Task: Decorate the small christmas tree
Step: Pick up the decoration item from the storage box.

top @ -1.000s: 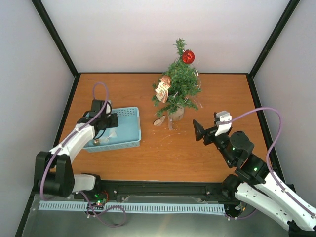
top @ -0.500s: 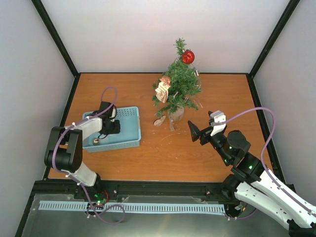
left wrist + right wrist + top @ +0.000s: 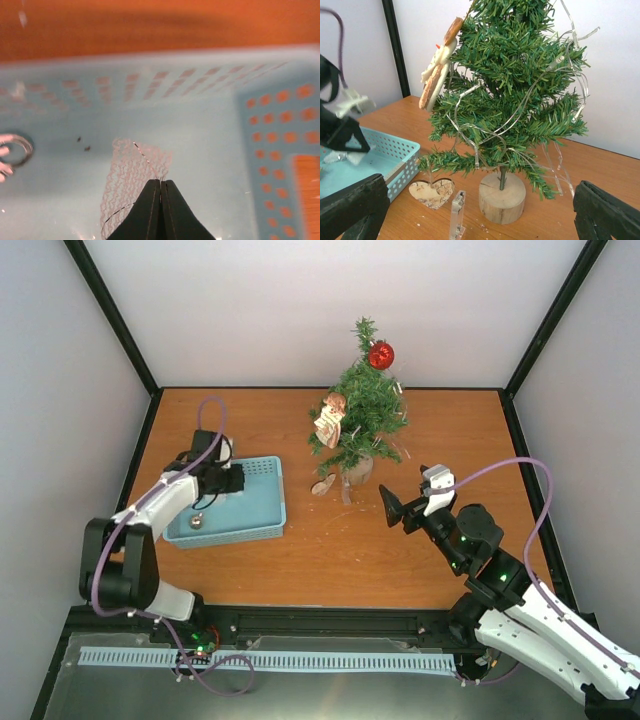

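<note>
- You had the small christmas tree [image 3: 362,420] standing upright at the far middle of the surface [image 3: 450,430], near the back wall.
- Its dark green bristly branches narrowed to a slim top, and its trunk sat in a round pale wooden base [image 3: 502,197].
- It carried a red ball [image 3: 380,355] near the top, a flat figure [image 3: 330,420] on the side toward the left arm, and a clear wire string [image 3: 468,91] looped through the branches.

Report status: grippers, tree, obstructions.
Left gripper shut on pink mesh piece in blue basket. Right gripper open, facing small christmas tree. Tree carries red ball, figure. Wooden heart lies beside base.
</note>
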### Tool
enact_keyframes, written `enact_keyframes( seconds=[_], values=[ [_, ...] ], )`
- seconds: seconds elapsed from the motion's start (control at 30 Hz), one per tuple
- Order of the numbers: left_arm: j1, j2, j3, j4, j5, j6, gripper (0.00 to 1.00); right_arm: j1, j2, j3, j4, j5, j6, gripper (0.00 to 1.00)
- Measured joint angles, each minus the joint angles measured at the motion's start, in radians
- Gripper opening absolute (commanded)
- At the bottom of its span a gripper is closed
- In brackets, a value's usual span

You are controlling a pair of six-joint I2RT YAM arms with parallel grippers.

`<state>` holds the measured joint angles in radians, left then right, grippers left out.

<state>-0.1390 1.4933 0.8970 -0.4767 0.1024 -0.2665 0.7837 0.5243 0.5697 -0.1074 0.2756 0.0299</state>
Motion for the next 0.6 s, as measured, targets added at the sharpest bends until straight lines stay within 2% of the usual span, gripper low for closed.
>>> enact_keyframes(
  seconds=[0.37,0.6],
  values=[
    [0.0,-0.286,0.066,0.037,0.211,-0.003,0.01,0.0,0.027,-0.002,0.0,0.008,0.009,1.0],
    [0.0,-0.375,0.097,0.09,0.356,-0.016,0.01,0.0,0.071,-0.001,-0.001,-0.012,0.033,0.97]
  ],
)
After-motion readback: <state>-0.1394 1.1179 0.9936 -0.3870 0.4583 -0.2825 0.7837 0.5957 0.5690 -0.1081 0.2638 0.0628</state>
